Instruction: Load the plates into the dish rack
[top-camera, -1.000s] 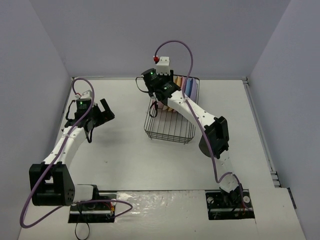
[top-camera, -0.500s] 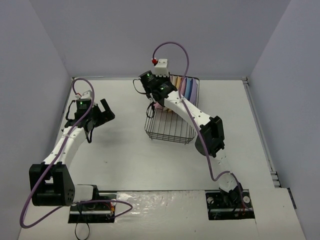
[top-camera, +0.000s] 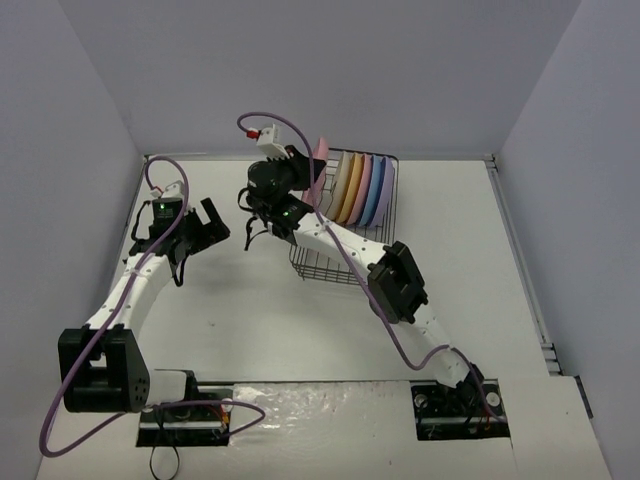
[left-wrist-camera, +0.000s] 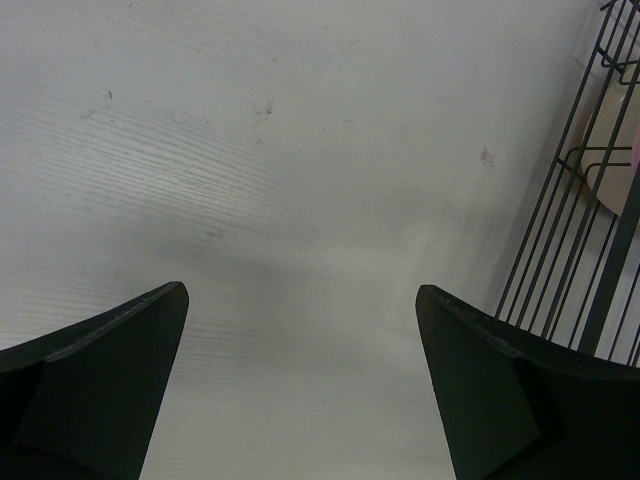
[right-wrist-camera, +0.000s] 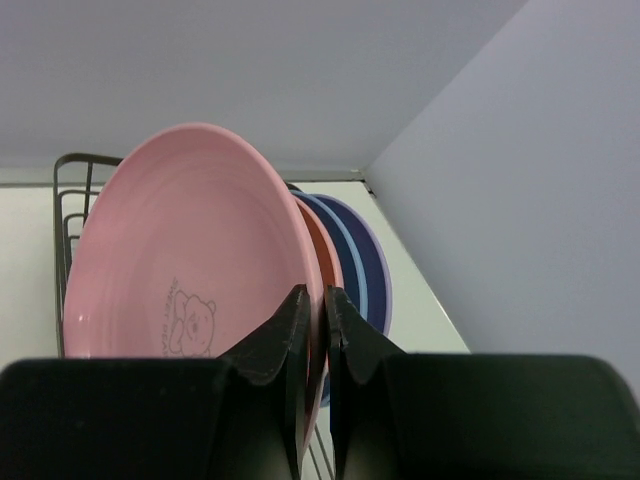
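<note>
Now right gripper (right-wrist-camera: 317, 305) fingers pinch narrow on the lower rim of a matte pink plate (right-wrist-camera: 190, 240) with a small bear print, upright just before the other plates (top-camera: 365, 188) standing in the dish rack (top-camera: 340, 262), while left gripper (left-wrist-camera: 300, 295) fingers gape wide over the table (left-wrist-camera: 300, 150), rack wires to their right.

Plates (top-camera: 360, 188) upright in dish rack (top-camera: 340, 264), seemingly six.
</note>
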